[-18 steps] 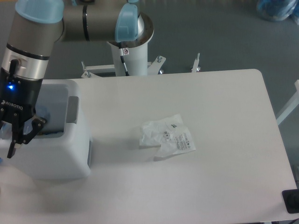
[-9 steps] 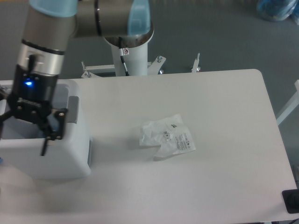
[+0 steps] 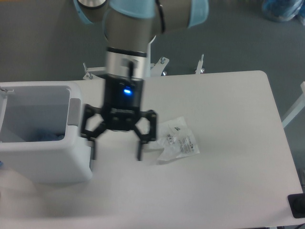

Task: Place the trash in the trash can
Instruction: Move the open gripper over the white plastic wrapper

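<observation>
The whitish plastic bag (image 3: 175, 141) with black print lies crumpled on the white table, right of centre. My gripper (image 3: 116, 156) hangs above the table between the trash can and the bag, open wide with nothing between its fingers; its right fingertip (image 3: 140, 153) is close to the bag's left edge. The white trash can (image 3: 74, 145) stands at the table's left edge, with a grey panel (image 3: 73, 112) on its right rim. Something bluish (image 3: 46, 137) lies inside it. No bottle shows clearly.
The arm's white base column (image 3: 148, 59) stands behind the table's far edge, with metal brackets (image 3: 200, 64) beside it. A dark object (image 3: 296, 205) sits at the table's front right corner.
The gripper has swung right, from over the trash can to above the table next to the bag. Its fingers have spread wide. The bag has not moved.
</observation>
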